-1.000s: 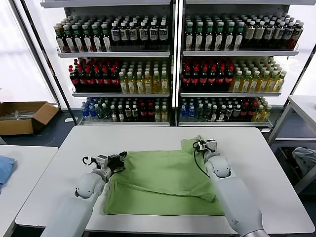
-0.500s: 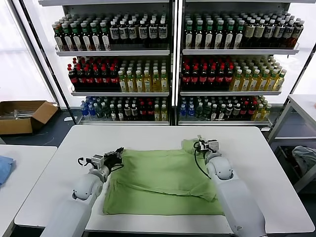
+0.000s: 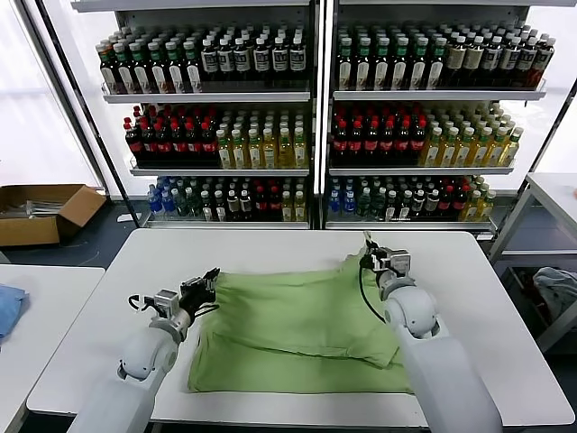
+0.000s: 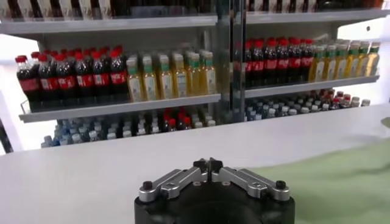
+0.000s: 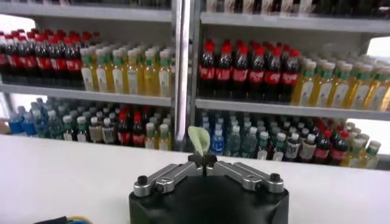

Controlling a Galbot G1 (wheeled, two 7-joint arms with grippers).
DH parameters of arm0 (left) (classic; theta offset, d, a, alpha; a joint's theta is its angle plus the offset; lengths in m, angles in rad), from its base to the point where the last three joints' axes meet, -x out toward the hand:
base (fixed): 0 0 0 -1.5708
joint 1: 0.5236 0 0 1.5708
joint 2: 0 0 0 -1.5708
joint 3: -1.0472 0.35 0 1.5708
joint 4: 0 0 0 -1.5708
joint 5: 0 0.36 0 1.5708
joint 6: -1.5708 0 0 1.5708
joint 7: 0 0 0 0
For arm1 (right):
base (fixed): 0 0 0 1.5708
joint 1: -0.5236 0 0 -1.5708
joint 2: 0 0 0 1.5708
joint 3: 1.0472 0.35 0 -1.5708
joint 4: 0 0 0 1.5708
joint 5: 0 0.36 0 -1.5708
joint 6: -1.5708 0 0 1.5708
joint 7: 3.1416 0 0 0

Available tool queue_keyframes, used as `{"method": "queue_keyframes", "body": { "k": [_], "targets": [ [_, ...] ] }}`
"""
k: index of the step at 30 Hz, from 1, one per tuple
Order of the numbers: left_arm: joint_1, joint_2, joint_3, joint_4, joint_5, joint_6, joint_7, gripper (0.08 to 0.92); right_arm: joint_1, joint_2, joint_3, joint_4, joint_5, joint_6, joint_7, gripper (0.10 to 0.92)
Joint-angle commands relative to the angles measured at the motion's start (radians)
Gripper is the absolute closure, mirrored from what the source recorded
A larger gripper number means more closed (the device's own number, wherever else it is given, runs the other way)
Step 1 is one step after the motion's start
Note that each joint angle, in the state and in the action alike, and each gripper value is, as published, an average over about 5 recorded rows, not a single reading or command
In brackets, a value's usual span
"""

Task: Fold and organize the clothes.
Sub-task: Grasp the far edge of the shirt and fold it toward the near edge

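Note:
A light green shirt point(image 3: 297, 329) lies spread on the white table point(image 3: 270, 248). Its lower part is folded up over the body. My left gripper point(image 3: 206, 287) is shut at the shirt's far left corner, which is drawn out to its tips. In the left wrist view the jaws point(image 4: 209, 163) are closed, with green cloth point(image 4: 341, 182) beside them. My right gripper point(image 3: 367, 256) is shut on the shirt's far right corner. In the right wrist view point(image 5: 202, 159) a small green flap point(image 5: 198, 139) sticks up between the tips.
Shelves of bottles point(image 3: 315, 135) stand behind the table. A cardboard box point(image 3: 41, 212) sits on the floor at far left. A blue cloth point(image 3: 7, 307) lies on the left side table. A grey-blue garment point(image 3: 557, 290) lies in a dark crate at the right.
My left gripper has moved left and a little away from me, drawing the shirt's left corner out. My right gripper has moved slightly right and back with its corner.

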Motion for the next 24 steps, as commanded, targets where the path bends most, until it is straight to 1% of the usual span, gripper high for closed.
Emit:
{"method": "queue_keyframes", "body": {
  "k": [1, 9, 13, 24],
  "targets": [
    [0.139, 0.008, -0.025, -0.13, 0.027, -0.018, 0.01, 0.912, -0.208, -0.017, 0.094, 0.19, 0.01, -0.005, 0.014, 0.919],
    [0.237, 0.003, -0.044, -0.19, 0.056, -0.039, 0.019, 0.912, -0.379, -0.021, 0.188, 0.307, 0.015, 0.007, 0.015, 0.919],
    [0.277, -0.002, -0.048, -0.202, 0.075, -0.05, 0.023, 0.912, -0.446, -0.018, 0.214, 0.352, 0.016, 0.017, 0.014, 0.919],
    [0.341, -0.015, -0.065, -0.203, 0.117, -0.064, 0.031, 0.912, -0.544, 0.014, 0.216, 0.378, -0.016, 0.034, 0.021, 0.919]
  ]
}}
